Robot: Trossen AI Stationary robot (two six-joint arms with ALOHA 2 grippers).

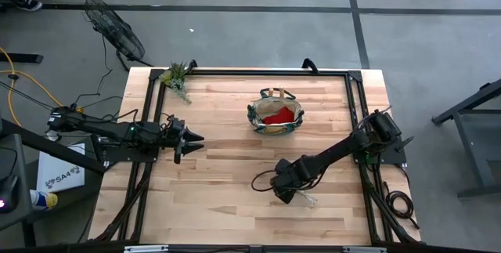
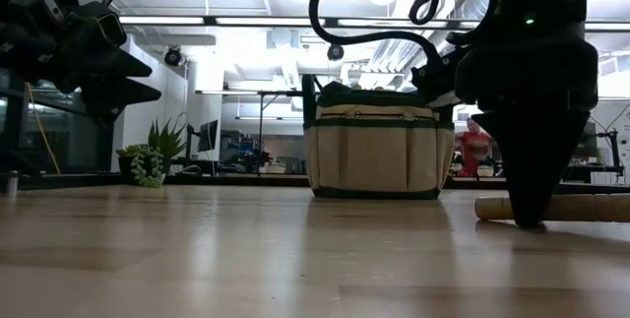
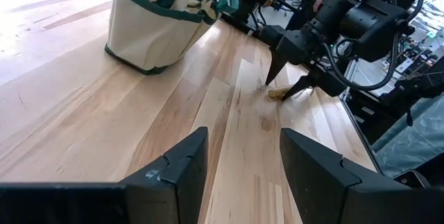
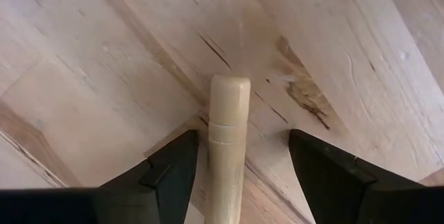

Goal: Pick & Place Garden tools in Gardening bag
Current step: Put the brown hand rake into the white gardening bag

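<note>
The right gripper stands open, its fingers straddling a wooden tool handle lying on the table (neither pad visibly touching it). The right arm reaches low and forward. Farther off stands the gardening bag, a red glove inside; the left gripper hovers open, well apart.

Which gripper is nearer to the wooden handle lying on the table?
The right gripper: its open fingers straddle the wooden handle, down at the table. The left gripper hangs open far across the table, by its left side.
</note>
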